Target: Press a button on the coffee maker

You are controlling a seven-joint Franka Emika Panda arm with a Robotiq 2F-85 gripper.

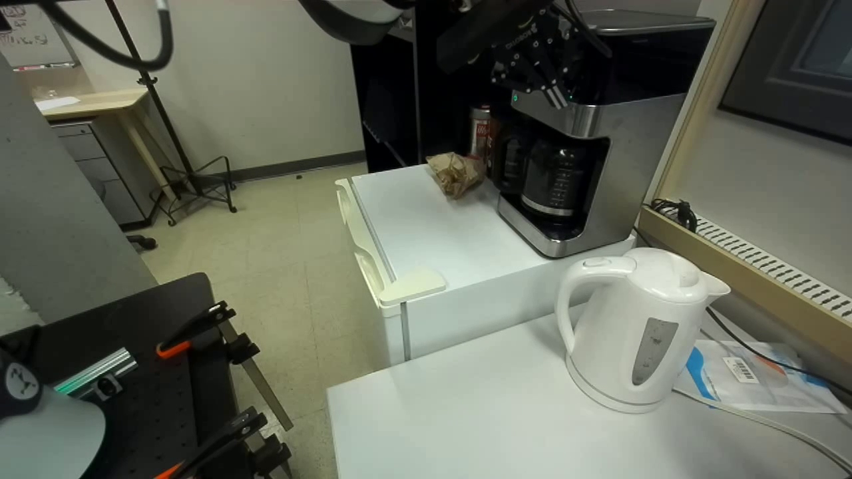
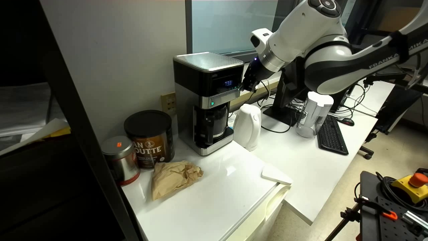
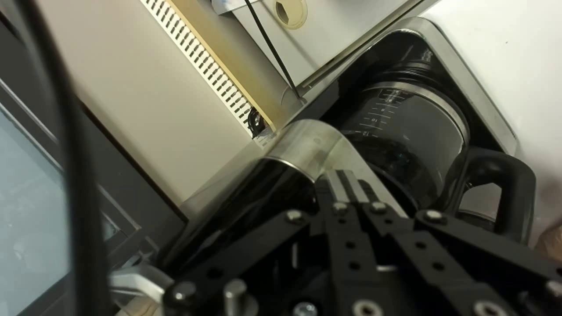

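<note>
The coffee maker stands upright on the white tabletop, its carafe seated and its display lit. The gripper is at the coffee maker's front, near the corner closest to the kettle; its fingertips are drawn together and hold nothing. Contact with the coffee maker cannot be told, and the button to be pressed is too small to make out. The step in hand is judged to be aligning for the press. The next move would call for a short, straight push, gentle enough not to slide the coffee maker backward. Edges: the silver band below the display could catch the fingertips; the carafe's handle juts forward beneath. Room for withdrawal appears greatest in front of the coffee maker; kettle to one side, can and bag to the other, wall behind.
</note>
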